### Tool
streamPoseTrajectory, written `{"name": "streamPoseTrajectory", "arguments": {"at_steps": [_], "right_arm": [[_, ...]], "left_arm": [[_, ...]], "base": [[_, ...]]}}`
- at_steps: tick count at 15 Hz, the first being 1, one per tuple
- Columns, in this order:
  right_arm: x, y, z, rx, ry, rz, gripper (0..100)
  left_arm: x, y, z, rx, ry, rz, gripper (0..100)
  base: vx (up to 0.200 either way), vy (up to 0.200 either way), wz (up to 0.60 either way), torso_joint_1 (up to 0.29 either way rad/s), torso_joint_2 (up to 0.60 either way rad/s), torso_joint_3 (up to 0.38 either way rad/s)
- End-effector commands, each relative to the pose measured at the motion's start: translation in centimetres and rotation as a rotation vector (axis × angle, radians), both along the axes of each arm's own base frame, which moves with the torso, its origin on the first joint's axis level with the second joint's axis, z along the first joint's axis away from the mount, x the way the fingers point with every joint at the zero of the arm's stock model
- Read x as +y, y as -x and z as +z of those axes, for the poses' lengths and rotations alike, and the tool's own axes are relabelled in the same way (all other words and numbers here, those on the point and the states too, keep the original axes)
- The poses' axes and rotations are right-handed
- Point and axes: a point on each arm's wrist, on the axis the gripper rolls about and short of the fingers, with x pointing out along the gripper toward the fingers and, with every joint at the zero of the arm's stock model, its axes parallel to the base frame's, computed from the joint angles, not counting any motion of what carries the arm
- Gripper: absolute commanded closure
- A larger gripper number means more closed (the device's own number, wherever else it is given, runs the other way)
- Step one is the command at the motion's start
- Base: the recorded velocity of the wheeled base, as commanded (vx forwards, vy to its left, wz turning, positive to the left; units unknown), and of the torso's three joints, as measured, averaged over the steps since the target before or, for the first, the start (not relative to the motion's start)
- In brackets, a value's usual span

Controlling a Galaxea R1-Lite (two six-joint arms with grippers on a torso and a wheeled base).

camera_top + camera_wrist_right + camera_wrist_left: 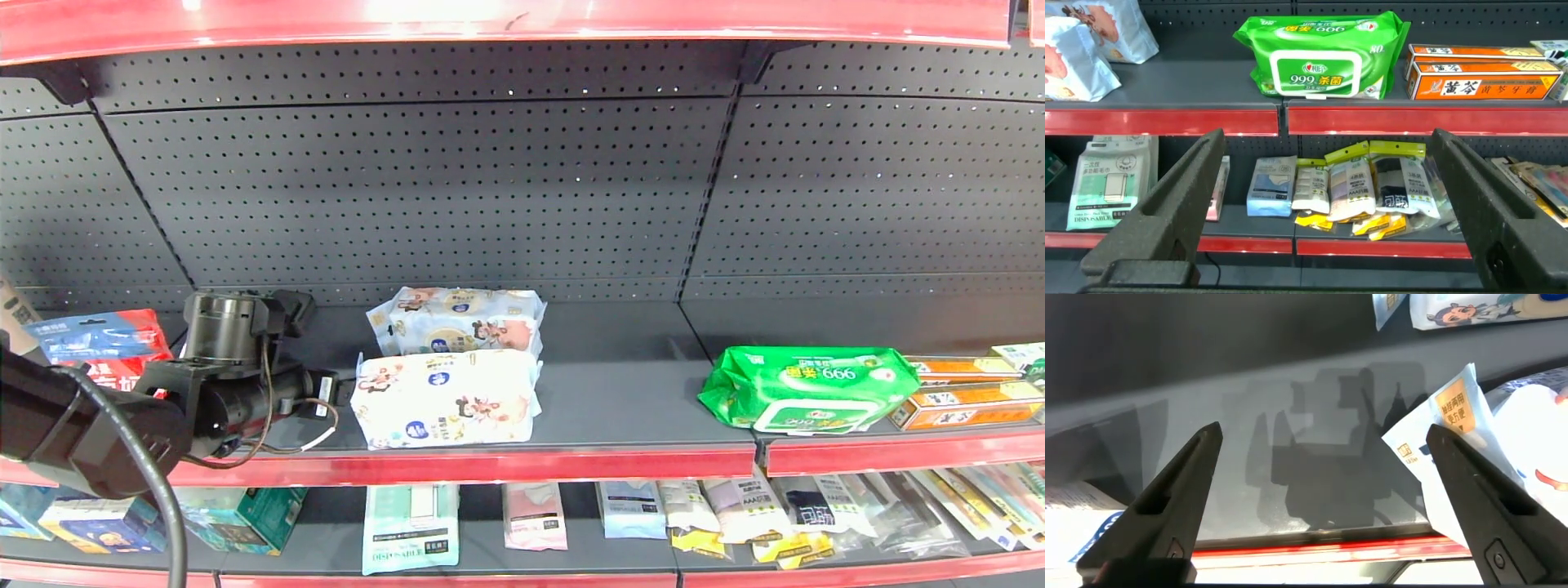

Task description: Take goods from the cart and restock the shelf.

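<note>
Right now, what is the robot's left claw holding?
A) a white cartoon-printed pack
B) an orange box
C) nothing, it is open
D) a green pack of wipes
C: the left gripper has its fingers spread wide over the bare grey shelf, and the front white pack lies loose beside one finger, not pinched.

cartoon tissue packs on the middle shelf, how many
2. The front pack lies at the shelf edge beside the left gripper; the rear pack sits behind it, nearer the pegboard. None seems hidden.
</note>
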Motion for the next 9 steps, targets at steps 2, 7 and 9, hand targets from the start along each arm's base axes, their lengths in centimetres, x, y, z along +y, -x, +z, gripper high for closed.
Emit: {"name": "streamPoseTrajectory", "arguments": {"at_steps": [2,7,9], "right_arm": [[0.0,-0.01,0.01,0.0,0.001,0.0,0],[0.0,-0.01,0.01,0.0,0.001,0.0,0],[0.0,-0.01,-0.01,0.002,0.001,0.0,0]], "left_arm": [[-0.03,0.04,0.16,-0.006,0.001,-0.001,0],[-0.17,0.07,0.16,-0.006,0.001,-0.006,0],[-0.4,0.07,0.23,-0.016,0.003,-0.014,0]], "base": [[0.0,0.0,0.0,0.0,0.0,0.0],[0.0,0.0,0.0,0.0,0.0,0.0],[0.0,0.0,0.0,0.0,0.0,0.0]]}}
